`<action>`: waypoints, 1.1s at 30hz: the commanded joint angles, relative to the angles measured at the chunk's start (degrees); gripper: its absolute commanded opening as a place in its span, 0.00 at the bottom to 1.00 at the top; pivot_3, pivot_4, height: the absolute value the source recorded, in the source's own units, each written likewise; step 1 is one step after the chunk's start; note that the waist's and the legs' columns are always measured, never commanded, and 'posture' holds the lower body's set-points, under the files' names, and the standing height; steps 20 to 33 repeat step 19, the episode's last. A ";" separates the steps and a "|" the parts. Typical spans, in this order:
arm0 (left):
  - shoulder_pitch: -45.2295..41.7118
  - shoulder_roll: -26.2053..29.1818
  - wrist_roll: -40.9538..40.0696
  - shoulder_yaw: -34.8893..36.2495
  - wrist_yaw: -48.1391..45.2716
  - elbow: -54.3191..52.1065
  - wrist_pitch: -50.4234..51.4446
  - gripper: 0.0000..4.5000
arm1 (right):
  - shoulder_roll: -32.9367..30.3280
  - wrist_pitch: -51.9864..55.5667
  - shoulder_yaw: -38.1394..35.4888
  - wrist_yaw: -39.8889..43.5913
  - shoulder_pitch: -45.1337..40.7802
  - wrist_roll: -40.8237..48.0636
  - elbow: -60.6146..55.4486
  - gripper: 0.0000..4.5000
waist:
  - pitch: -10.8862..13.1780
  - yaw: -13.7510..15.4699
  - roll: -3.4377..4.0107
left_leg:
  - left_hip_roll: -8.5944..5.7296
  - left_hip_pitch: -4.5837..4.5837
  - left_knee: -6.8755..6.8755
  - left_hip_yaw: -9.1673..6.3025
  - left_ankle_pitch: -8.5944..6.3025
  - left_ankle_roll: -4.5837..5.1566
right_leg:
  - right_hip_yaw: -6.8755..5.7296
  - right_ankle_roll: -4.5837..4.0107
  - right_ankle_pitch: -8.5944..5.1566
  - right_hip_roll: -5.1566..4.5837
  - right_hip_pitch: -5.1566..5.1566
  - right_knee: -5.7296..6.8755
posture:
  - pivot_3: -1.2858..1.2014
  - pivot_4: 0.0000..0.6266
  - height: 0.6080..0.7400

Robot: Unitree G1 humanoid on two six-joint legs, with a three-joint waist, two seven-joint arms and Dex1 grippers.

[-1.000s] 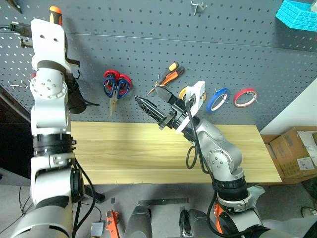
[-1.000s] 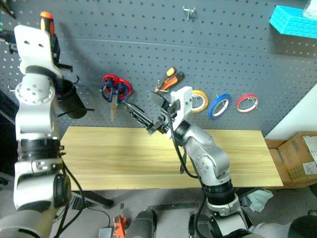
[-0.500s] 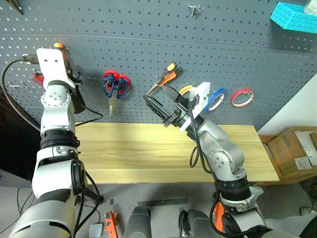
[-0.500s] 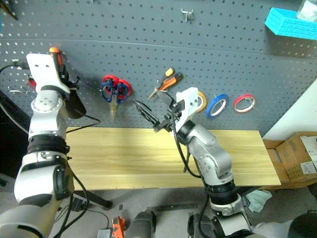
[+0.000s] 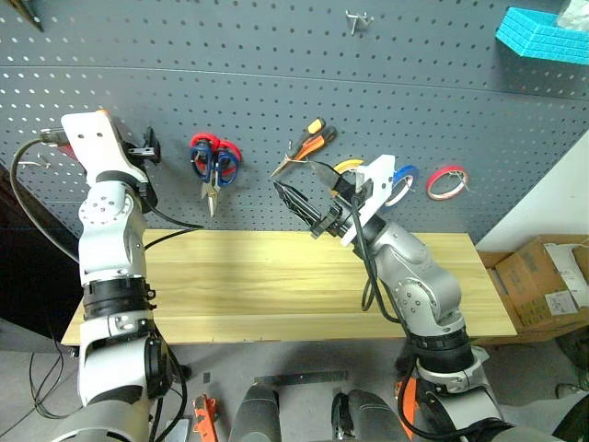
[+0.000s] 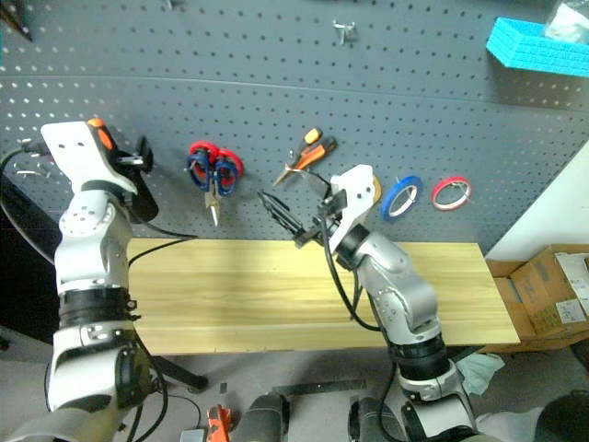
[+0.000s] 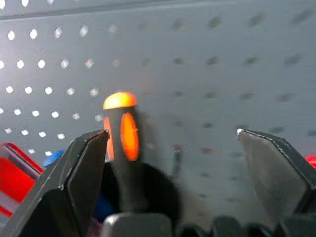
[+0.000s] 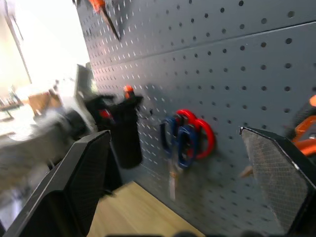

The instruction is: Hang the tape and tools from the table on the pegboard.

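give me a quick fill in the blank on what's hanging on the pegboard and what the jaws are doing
1. The blue scissors hang on the pegboard together with a ____ pair.
2. The blue tape hangs between a yellow roll and a ____ one.
3. The left gripper's jaws stand ____ beside the screwdriver.

Missing words: red; red; open

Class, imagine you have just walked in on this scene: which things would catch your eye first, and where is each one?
Brightest are the tools and tapes hung in a row on the dark pegboard: red and blue scissors, orange pliers, then yellow, blue tape and red rolls to the right. Below lies a bare wooden table. At far left, the open left hand frames an orange-topped screwdriver standing in a black holder.
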 commanded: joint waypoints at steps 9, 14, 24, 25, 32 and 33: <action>27.14 -11.42 -1.32 -10.89 -0.47 -26.66 12.77 1.00 | -8.27 0.46 -2.89 -11.20 19.52 -14.94 -6.01 1.00 | -1.82 -0.01 0.73 | 0.04 1.20 -0.17 0.10 -0.05 0.04 | 0.05 -0.26 -0.53 -0.01 1.16 -0.29 | 0.60 0.08 1.00; 31.15 -13.13 -1.38 -9.55 -2.20 -17.79 10.77 1.00 | -5.45 6.71 -7.95 -20.30 23.50 -17.90 -1.06 1.00 | -2.04 -0.20 1.14 | 0.03 1.44 -0.13 0.00 -0.11 -0.05 | -0.02 -0.57 -0.39 -0.02 1.27 -0.32 | 0.59 0.07 1.00; 30.21 -12.19 -3.00 -6.07 -4.68 -8.58 7.63 1.00 | -6.01 5.52 -12.19 -22.02 25.94 -18.38 3.73 1.00 | -2.46 -0.91 1.85 | 0.01 1.77 -0.14 -0.44 -0.30 -0.31 | -0.34 -0.48 -0.31 0.03 1.69 -1.56 | 0.58 0.06 1.00; 30.21 -12.19 -3.00 -6.07 -4.68 -8.58 7.63 1.00 | -6.01 5.52 -12.19 -22.02 25.94 -18.38 3.73 1.00 | -2.46 -0.91 1.85 | 0.01 1.77 -0.14 -0.44 -0.30 -0.31 | -0.34 -0.48 -0.31 0.03 1.69 -1.56 | 0.58 0.06 1.00; 30.21 -12.19 -3.00 -6.07 -4.68 -8.58 7.63 1.00 | -6.01 5.52 -12.19 -22.02 25.94 -18.38 3.73 1.00 | -2.46 -0.91 1.85 | 0.01 1.77 -0.14 -0.44 -0.30 -0.31 | -0.34 -0.48 -0.31 0.03 1.69 -1.56 | 0.58 0.06 1.00; 30.21 -12.19 -3.00 -6.07 -4.68 -8.58 7.63 1.00 | -6.01 5.52 -12.19 -22.02 25.94 -18.38 3.73 1.00 | -2.46 -0.91 1.85 | 0.01 1.77 -0.14 -0.44 -0.30 -0.31 | -0.34 -0.48 -0.31 0.03 1.69 -1.56 | 0.58 0.06 1.00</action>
